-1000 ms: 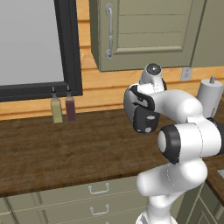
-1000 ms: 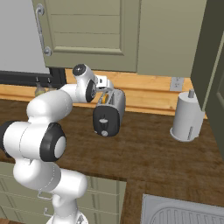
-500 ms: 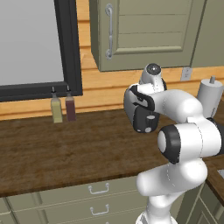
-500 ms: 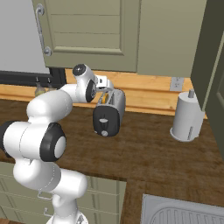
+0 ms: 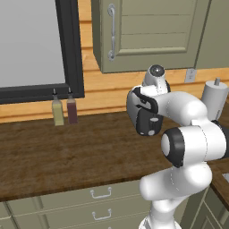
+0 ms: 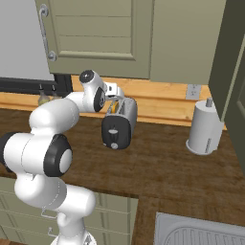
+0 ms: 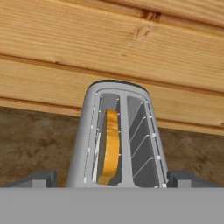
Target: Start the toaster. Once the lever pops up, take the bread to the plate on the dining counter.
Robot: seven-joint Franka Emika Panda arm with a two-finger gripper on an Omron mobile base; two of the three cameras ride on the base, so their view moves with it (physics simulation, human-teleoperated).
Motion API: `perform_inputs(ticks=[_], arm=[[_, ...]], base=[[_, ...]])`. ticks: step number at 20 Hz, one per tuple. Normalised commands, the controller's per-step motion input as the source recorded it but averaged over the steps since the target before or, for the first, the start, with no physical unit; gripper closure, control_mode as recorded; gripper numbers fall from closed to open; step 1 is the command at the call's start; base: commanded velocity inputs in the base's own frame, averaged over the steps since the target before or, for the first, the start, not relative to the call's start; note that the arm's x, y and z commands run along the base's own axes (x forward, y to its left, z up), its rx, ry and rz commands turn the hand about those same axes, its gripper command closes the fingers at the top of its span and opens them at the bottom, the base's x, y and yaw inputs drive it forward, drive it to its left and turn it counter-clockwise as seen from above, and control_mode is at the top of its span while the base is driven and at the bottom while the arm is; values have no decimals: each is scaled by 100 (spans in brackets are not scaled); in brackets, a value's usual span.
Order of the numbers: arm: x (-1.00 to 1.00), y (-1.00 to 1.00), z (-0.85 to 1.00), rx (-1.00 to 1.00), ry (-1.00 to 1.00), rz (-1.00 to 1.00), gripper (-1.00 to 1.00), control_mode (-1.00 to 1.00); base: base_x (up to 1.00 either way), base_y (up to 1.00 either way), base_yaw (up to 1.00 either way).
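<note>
Down in the left slot of the toaster [image 7: 119, 140] stands the bread [image 7: 110, 146], light and crumbly I think, so I would pinch its top edge softly; the gripper [image 7: 111, 178] has its jaws wide apart, holding nothing.

The small rounded silver-grey toaster [image 6: 119, 125] stood on the dark wood-grain countertop [image 6: 158, 167], near the wooden back wall [image 6: 158, 98]. A tan bread slice [image 7: 110, 146] sat in its left slot. The pale grey upright cylinder [image 6: 205, 128] stood well to its right; two small bottles [image 5: 63, 108] stood far left.
</note>
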Motion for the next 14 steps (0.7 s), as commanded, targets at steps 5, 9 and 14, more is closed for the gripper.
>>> perform_inputs(ticks=[5, 9, 14], arm=[[0, 0, 0, 0, 0, 0, -100, -100], [0, 0, 0, 0, 0, 0, -100, -100], [0, 0, 0, 0, 0, 0, -100, -100]], base=[[0, 0, 0], [0, 0, 0], [0, 0, 0]])
